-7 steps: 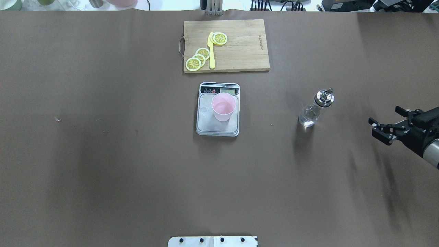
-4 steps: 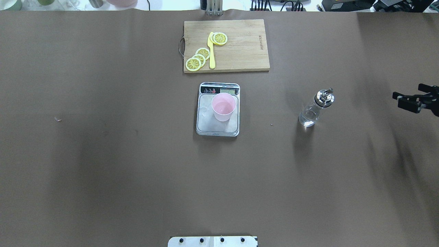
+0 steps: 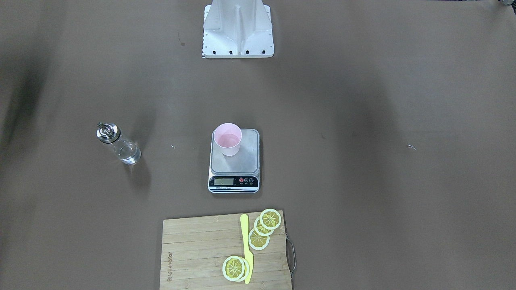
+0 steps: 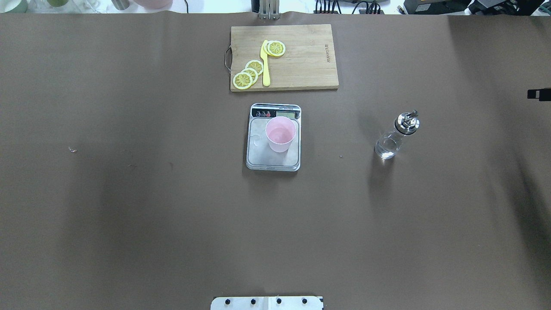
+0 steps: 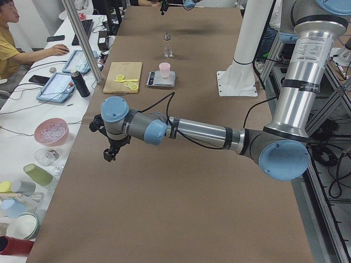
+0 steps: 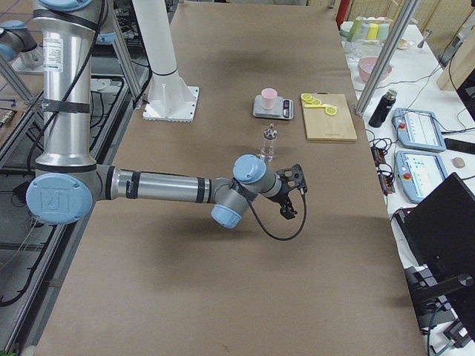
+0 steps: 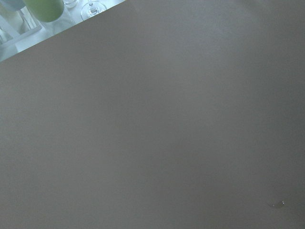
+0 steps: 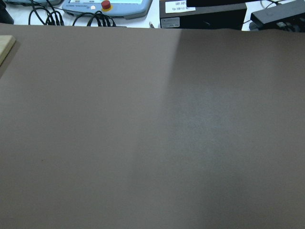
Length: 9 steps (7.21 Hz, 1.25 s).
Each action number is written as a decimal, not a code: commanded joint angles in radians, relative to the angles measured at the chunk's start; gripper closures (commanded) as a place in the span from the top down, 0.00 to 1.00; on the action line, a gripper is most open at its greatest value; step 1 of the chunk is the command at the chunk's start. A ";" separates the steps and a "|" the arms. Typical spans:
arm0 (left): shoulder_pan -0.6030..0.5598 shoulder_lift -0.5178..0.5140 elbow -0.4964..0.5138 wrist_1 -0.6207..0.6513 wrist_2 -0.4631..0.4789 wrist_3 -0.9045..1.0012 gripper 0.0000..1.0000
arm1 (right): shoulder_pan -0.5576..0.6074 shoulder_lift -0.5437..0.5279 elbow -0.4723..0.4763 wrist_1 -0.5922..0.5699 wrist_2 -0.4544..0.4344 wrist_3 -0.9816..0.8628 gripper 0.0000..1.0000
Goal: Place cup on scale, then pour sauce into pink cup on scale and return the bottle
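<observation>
The pale pink cup (image 4: 280,134) stands upright on the silver scale (image 4: 258,159), away from its display end; it also shows in the front view as the cup (image 3: 228,139) on the scale (image 3: 246,161). The clear glass bottle (image 4: 396,135) with a metal spout stands free on the table to the right. Only a black tip of my right gripper (image 4: 539,94) shows at the overhead view's right edge. From the right side view the right gripper (image 6: 292,193) hangs with fingers apart and empty, short of the bottle (image 6: 268,144). My left gripper (image 5: 109,155) hovers far from the scale; it is open and empty.
A wooden cutting board (image 4: 301,64) with lemon slices and a yellow knife (image 4: 265,64) lies beyond the scale. The robot's white base (image 3: 238,30) sits at the near edge. A side table with bowls, cups and tablets, and a seated person (image 5: 8,38), lies past the table's far edge.
My right gripper has drawn away from the bottle, to the right and toward the table's far side, almost leaving the overhead view. Cup, scale and bottle have not moved.
</observation>
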 commanded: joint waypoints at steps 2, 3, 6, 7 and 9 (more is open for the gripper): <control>0.000 0.002 -0.004 0.005 -0.004 0.004 0.98 | 0.148 0.101 0.010 -0.524 0.127 -0.389 1.00; -0.002 0.007 -0.004 0.005 -0.004 0.004 0.98 | 0.166 0.100 0.013 -0.575 0.118 -0.411 1.00; -0.006 0.016 -0.007 0.006 0.004 0.007 0.98 | 0.223 0.089 0.007 -0.666 0.127 -0.452 1.00; -0.006 0.019 -0.004 0.012 0.002 0.007 0.98 | 0.240 0.121 0.030 -0.818 0.124 -0.521 1.00; -0.005 0.057 0.010 0.032 -0.001 0.007 0.99 | 0.274 0.177 0.071 -0.936 0.069 -0.612 1.00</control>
